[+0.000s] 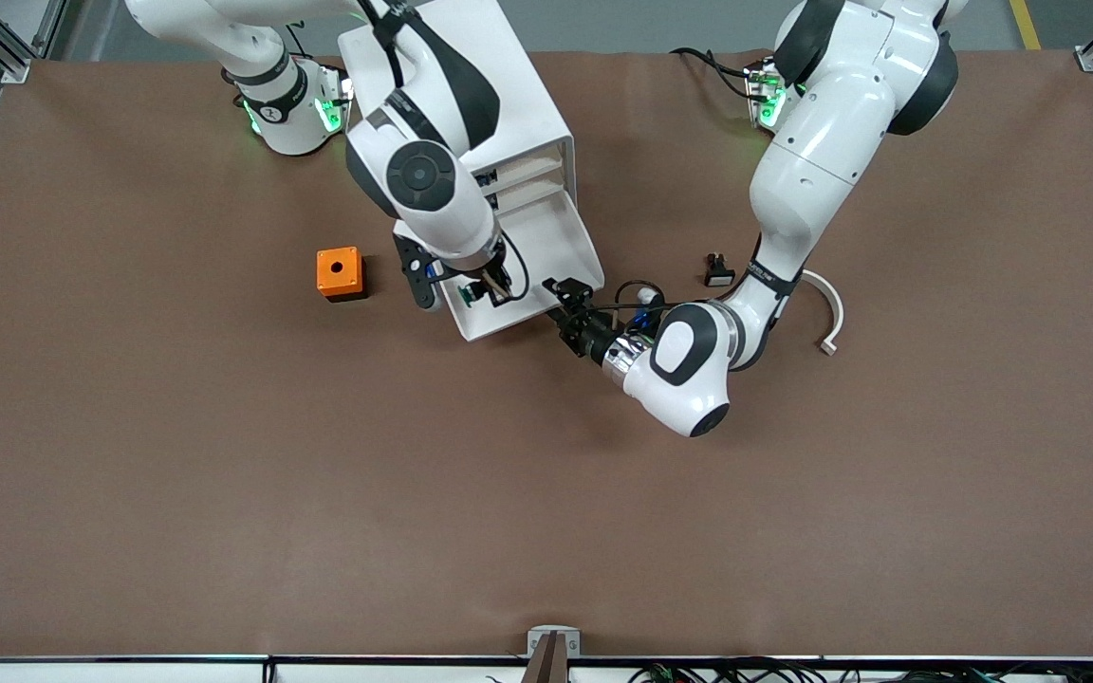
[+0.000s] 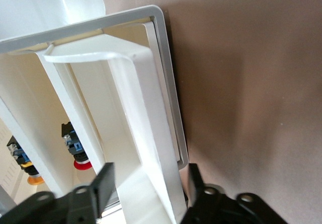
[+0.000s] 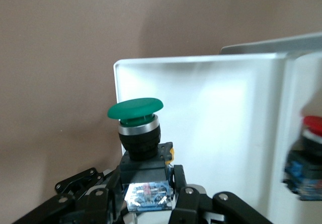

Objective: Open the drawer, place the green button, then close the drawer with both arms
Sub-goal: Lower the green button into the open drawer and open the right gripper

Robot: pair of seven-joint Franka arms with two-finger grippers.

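The white drawer (image 1: 586, 249) stands pulled out of the cabinet (image 1: 471, 85) toward the front camera. My left gripper (image 1: 560, 294) is at the drawer's front edge. In the left wrist view its fingers (image 2: 104, 181) are open, one on each side of the drawer's white handle bar (image 2: 143, 113). My right gripper (image 1: 486, 288) is over the drawer's front corner toward the right arm's end. It is shut on the black-blue body of the green-capped button (image 3: 136, 109), which it holds on its side above the drawer's floor (image 3: 211, 118).
An orange box with a hole (image 1: 340, 273) sits beside the drawer toward the right arm's end. A black switch (image 1: 718, 270) and a curved white piece (image 1: 829, 315) lie toward the left arm's end. Red-capped (image 2: 80, 161) and orange-capped (image 2: 31, 176) buttons sit in the upper drawers.
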